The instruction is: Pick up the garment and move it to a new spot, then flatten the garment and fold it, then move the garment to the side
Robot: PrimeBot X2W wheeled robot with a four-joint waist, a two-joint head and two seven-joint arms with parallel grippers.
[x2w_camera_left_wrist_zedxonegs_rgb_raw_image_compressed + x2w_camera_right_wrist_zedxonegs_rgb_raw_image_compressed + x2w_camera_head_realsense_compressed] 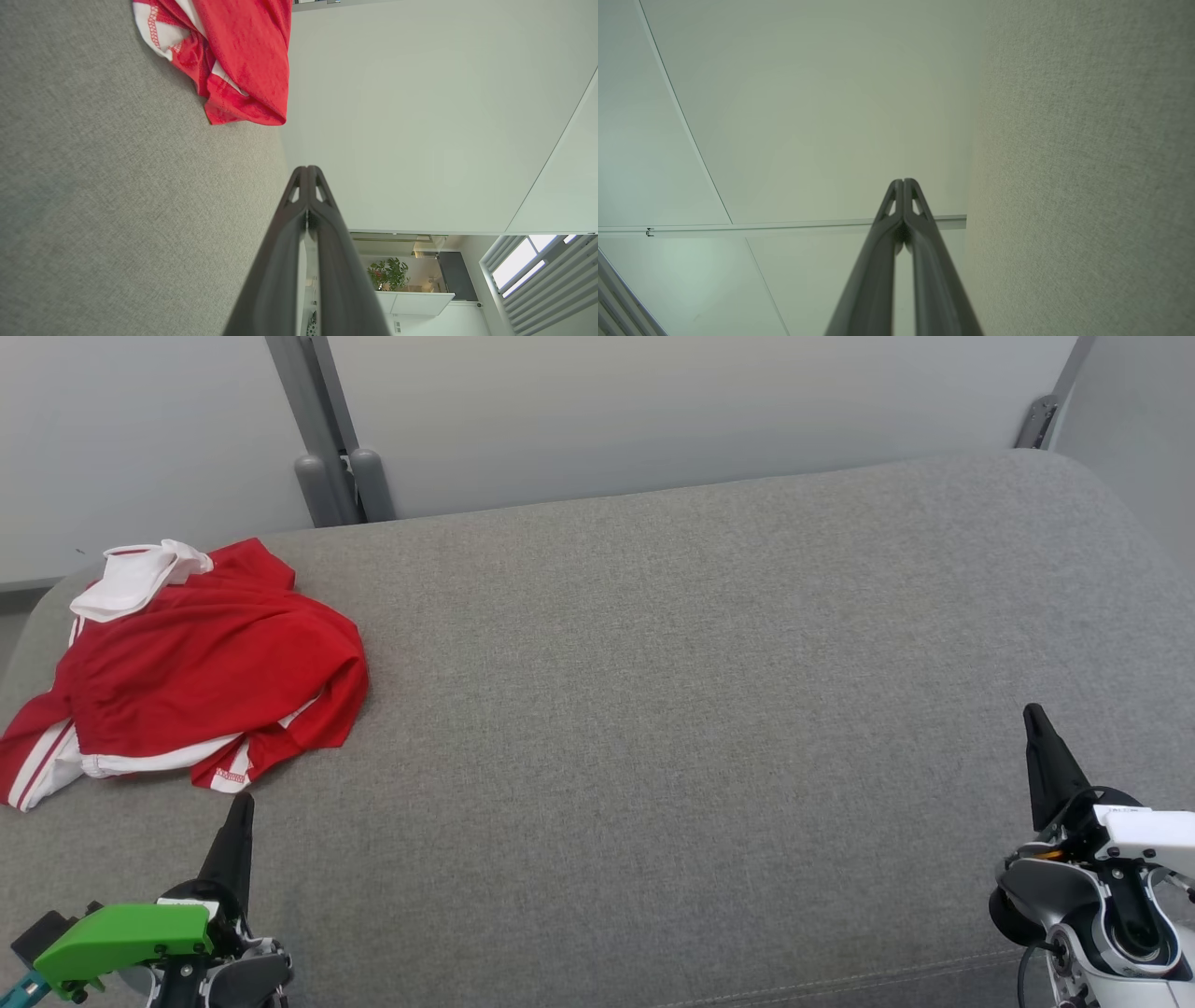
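A crumpled red garment with white trim (191,677) lies on the grey fabric cushion (653,709). The left gripper (245,800) hovers near it, fingers pressed together, empty. The right gripper (1032,711) sits well apart, fingers likewise together

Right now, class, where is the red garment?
In the head view the red garment lies crumpled at the left of the grey cushion, just beyond the tip of the left gripper.

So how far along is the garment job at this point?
Nothing looks done: the red-and-white garment lies crumpled at the left end of the grey cushion. Nothing is in hand: the left gripper is shut and empty just short of its hem, the right gripper shut far off. Left: pickup, move, flattening, fold, setting aside.
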